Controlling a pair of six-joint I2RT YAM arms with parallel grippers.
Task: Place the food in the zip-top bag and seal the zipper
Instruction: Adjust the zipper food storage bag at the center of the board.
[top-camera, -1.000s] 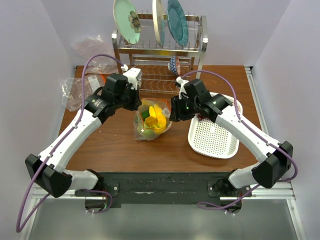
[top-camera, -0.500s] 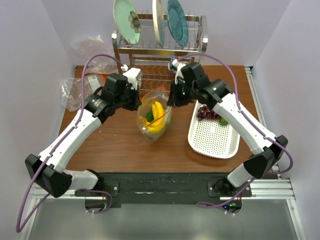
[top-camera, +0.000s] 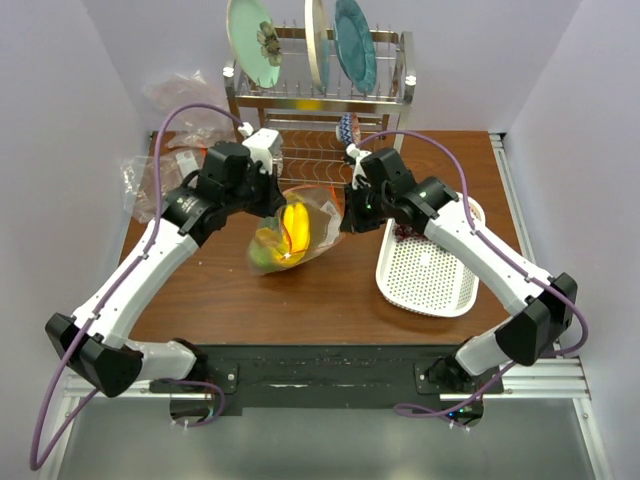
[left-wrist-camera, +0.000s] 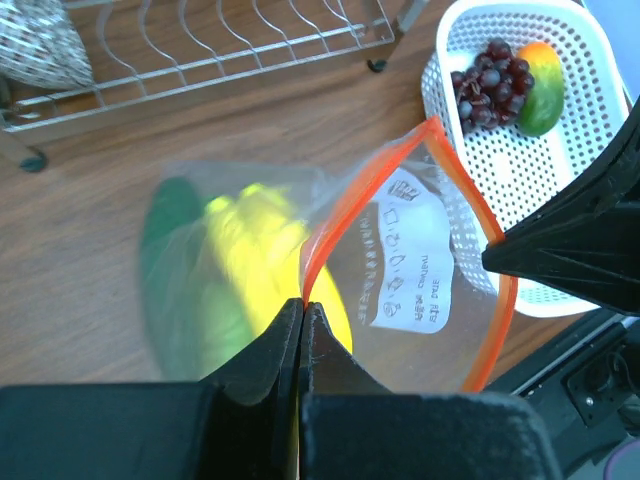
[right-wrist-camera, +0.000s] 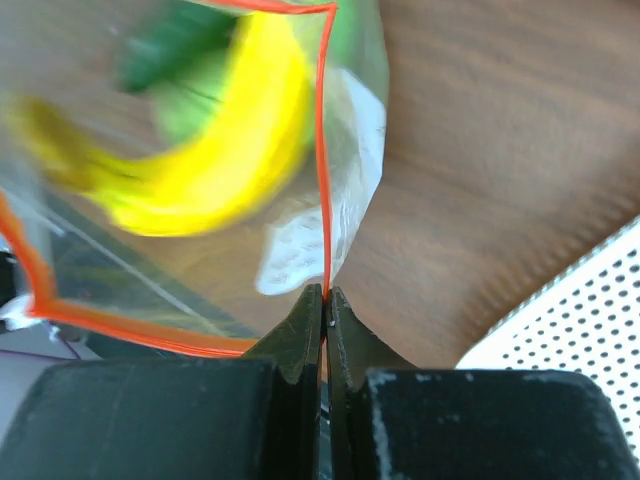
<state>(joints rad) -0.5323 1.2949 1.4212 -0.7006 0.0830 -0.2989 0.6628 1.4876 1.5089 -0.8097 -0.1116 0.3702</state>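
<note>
- The left end effector (left-wrist-camera: 302, 305) is clamped on one end of the zipper (right-wrist-camera: 322, 150).
- The right end effector (right-wrist-camera: 325, 295) pinches the opposite end.
- The zip-top bag (top-camera: 290, 228) hangs between them over the counter (top-camera: 330, 295) (bananas (top-camera: 296, 222) blurred inside).
- Grapes (left-wrist-camera: 485, 80) lie in the basket (top-camera: 430, 275).

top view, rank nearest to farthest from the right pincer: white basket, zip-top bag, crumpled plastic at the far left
From the right pincer:
1. zip-top bag: pinched at its mouth, on the pincer's left.
2. white basket: just to the pincer's right.
3. crumpled plastic: far left, well past the bag.
</note>
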